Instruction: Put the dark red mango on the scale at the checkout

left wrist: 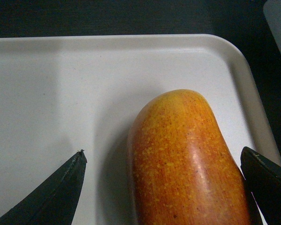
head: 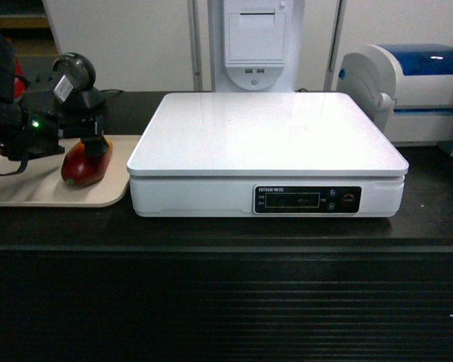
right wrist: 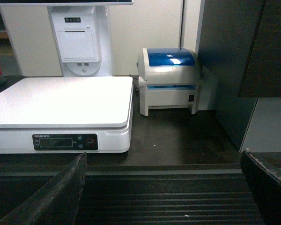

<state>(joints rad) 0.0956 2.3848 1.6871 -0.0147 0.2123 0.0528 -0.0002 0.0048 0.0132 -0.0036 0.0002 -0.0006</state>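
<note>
The dark red mango lies on a beige tray at the left of the checkout. My left gripper is lowered over it and open. In the left wrist view the mango looks orange-red and lies between the fingers: the right finger is close against its side, the left one stands apart. The white scale sits to the right of the tray with nothing on its platter. My right gripper is open and holds nothing, in front of the ribbed counter panel, and is out of the head view.
A white-and-blue printer stands behind the scale at the right, and a white receipt terminal behind its middle. A black scanner sits behind the tray. The tray's right rim runs close to the mango.
</note>
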